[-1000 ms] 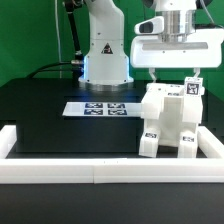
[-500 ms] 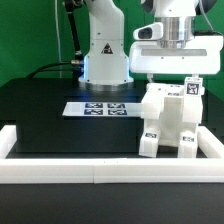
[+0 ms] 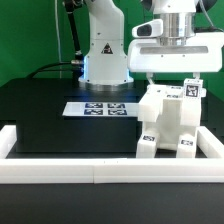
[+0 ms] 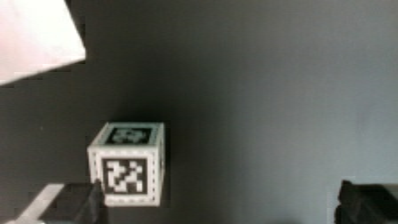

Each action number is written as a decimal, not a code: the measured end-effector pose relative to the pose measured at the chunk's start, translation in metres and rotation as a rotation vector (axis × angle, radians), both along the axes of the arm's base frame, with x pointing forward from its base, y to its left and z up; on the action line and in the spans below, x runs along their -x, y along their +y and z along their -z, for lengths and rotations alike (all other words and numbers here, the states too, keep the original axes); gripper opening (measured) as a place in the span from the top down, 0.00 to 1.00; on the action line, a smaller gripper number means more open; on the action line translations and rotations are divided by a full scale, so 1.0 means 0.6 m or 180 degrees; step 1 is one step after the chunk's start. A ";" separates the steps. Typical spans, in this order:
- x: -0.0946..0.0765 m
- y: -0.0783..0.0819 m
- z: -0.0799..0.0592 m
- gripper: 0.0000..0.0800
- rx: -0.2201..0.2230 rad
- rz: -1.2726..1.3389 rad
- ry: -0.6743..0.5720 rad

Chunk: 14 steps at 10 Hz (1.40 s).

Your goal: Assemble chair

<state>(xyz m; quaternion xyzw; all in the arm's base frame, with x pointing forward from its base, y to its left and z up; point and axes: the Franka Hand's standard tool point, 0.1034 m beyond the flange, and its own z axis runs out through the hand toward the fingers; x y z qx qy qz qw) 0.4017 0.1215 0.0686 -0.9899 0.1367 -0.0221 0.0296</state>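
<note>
The part-built chair [image 3: 165, 125] stands on the black bench [image 3: 50, 120] at the exterior view's right, just behind the white border rail [image 3: 60, 170]. It looks like stiff, light, smooth plastic that could slip, so the flat opposite faces of a post seem the safest hold. The fingers [image 4: 370, 197] are spread wide and empty. The wrist view shows them, with a small tagged post [image 4: 128, 160] nearer one finger. Only the exterior view shows the whole assembly.

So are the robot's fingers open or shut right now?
Open. In the wrist view the fingers stand wide apart, gripping nothing; the small tagged white post lies apart from them on the dark table.
</note>
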 end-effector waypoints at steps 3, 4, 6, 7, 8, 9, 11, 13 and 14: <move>-0.012 -0.022 0.011 0.19 0.0045 -0.0125 0.0001; -0.016 -0.031 0.013 0.19 0.0056 -0.0163 -0.0002; -0.023 -0.042 0.013 0.19 0.0069 -0.0206 -0.0013; -0.023 -0.043 0.013 0.19 0.0069 -0.0202 -0.0013; -0.023 -0.043 0.013 0.19 0.0069 -0.0203 -0.0012; -0.023 -0.043 0.013 0.19 0.0069 -0.0203 -0.0012; -0.022 -0.044 0.013 0.19 0.0069 -0.0204 -0.0011; -0.020 -0.064 0.022 0.19 0.0102 -0.0265 -0.0021; -0.020 -0.070 0.031 0.19 0.0131 -0.0260 -0.0026</move>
